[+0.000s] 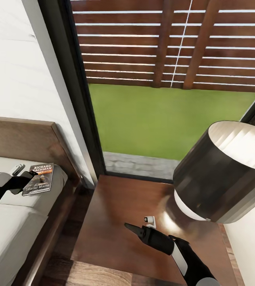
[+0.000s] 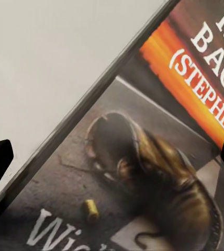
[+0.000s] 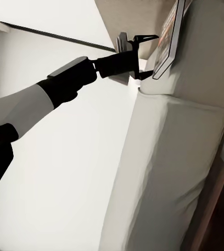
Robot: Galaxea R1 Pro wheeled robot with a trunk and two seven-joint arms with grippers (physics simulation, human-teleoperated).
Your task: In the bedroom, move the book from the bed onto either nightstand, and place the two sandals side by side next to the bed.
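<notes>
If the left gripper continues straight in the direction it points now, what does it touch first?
Most likely the book: the left gripper looks straight down at its cover, open fingers either side, with the bed mattress under it. The remaining gap is unclear.

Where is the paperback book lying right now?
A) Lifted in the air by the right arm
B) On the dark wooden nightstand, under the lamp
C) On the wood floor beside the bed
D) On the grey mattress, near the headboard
D: the book lies flat on the bed's grey mattress by the headboard, with the left gripper at its edge; the nightstand carries no book.
</notes>
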